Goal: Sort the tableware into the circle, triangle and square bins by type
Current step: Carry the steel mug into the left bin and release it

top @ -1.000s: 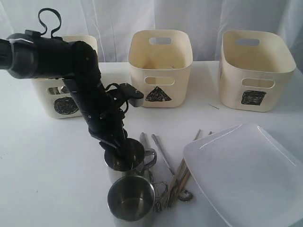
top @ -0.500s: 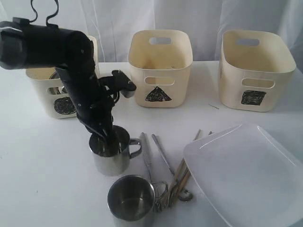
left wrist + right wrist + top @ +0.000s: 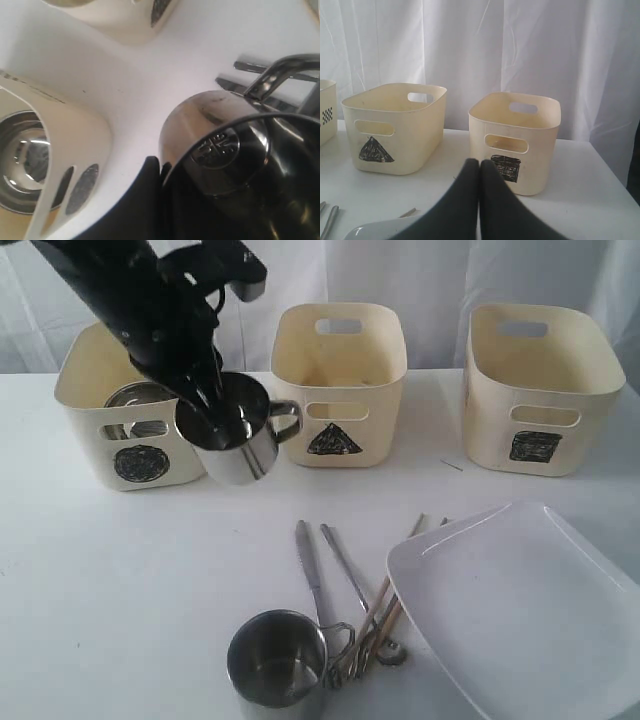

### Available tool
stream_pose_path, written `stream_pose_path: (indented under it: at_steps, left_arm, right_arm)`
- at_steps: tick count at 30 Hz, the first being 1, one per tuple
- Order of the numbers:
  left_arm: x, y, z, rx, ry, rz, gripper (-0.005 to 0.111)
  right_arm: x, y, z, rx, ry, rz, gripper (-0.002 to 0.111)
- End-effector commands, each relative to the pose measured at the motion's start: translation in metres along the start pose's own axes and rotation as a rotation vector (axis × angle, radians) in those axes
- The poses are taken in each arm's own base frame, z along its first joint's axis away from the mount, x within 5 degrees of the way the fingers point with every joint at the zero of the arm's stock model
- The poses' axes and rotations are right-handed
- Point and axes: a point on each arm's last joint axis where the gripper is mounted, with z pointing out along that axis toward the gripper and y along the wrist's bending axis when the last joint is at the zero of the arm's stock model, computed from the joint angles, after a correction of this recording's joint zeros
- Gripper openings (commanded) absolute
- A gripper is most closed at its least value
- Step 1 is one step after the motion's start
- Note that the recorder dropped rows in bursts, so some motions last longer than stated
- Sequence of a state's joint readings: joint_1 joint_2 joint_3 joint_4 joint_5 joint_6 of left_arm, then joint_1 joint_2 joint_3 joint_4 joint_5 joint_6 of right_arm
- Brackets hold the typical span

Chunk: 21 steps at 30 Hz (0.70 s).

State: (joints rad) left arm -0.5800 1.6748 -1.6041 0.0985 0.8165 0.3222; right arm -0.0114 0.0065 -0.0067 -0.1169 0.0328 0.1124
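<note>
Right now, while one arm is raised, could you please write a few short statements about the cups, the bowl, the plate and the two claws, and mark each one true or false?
1. The left claw holds a steel handled cup in the air, beside the cream plastic bin marked with a circle. True.
2. A second steel handled cup stands on the white table, next to the steel cutlery. True.
3. The steel bowl lies on the large white square plate. False: it is inside the circle bin, and the plate is bare.
4. The right claw is open. False: its jaws are shut, holding nothing.
</note>
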Motion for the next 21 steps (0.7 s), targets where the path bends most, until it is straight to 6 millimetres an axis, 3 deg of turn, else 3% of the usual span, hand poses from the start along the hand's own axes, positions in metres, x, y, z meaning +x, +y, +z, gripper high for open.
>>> stream_pose_path:
  at_steps: [1,6,14,21]
  left_arm:
    - [-0.003,0.011,-0.032,-0.116,-0.031,0.029,0.000]
    - [0.005,0.043,-0.041,-0.392,0.026,-0.011,0.000]
    - [0.031,0.110,-0.045,-0.559,-0.119,-0.210,0.000]
    - [0.052,0.153,-0.009,-0.615,-0.152,-0.257,0.000]
  right_arm:
    - [0.002,0.000,0.000,-0.003,-0.002,-0.012,0.000]
    - [0.002,0.000,0.000,-0.003,-0.002,-0.012,0.000]
    - [0.002,0.000,0.000,-0.003,-0.002,-0.012,0.000]
    - [0.002,0.000,0.000,-0.003,-0.002,-0.012,0.000]
